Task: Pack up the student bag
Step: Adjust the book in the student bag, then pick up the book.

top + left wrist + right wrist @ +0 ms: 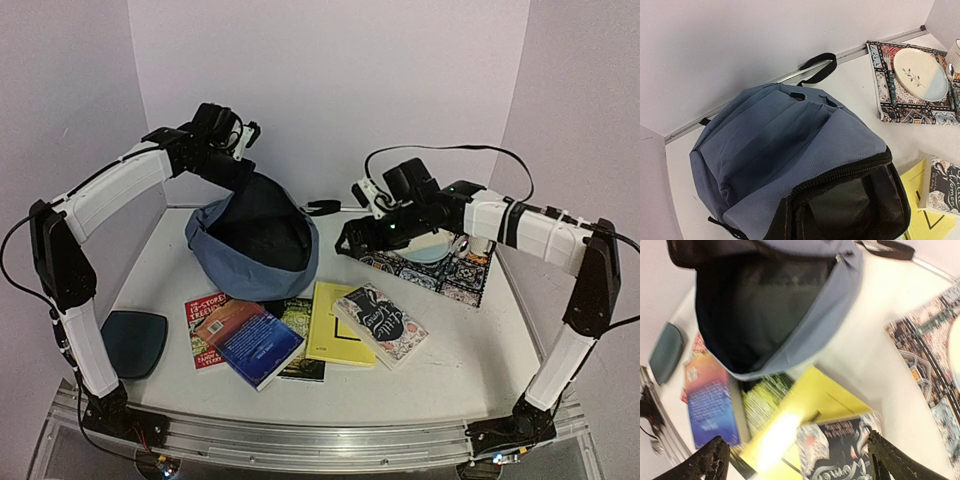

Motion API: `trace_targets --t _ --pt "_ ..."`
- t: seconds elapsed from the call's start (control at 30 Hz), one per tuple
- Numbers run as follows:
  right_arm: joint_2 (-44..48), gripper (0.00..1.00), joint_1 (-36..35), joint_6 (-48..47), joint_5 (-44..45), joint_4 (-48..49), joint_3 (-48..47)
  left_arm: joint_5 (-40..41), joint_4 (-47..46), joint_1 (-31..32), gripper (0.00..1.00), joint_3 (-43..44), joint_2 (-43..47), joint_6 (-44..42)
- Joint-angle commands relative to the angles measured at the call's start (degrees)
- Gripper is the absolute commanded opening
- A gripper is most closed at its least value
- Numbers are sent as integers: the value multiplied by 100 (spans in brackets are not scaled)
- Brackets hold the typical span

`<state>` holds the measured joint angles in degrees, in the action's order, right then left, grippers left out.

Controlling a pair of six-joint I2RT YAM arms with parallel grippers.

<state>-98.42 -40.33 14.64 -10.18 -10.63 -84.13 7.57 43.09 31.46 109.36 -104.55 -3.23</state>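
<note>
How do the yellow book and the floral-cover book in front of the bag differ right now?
The yellow book has a plain cover, while the floral-cover book is patterned with a dark oval title panel. The yellow book looks thin; the floral-cover book looks thicker, with its page block showing. The floral-cover book lies partly over the yellow book's right edge. Both lie flat on the table, outside the student bag.

Right claw [802,462] spread wide; left claw [240,170] high, grip unclear.
</note>
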Motion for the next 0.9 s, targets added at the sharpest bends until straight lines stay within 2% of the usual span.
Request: trace_targets --t 0.0,0.3,0.47,0.67,0.87 --pt "497 95 -90 -649 349 -241 833 -274 -322 27 0 470 344 203" --pt "701 91 -623 -1352 1001 -291 2169 -689 -143 27 0 1151 234 687" --pt "599 89 -1067 -1527 1598 -291 2496 -954 -143 27 0 556 242 908" --pt "639 88 -1403 -1508 2331 -355 2808 -501 -162 18 0 -500 211 860" --pt "437 88 -1507 -1202 2542 -509 2753 45 -250 -13 0 -874 -3 583"
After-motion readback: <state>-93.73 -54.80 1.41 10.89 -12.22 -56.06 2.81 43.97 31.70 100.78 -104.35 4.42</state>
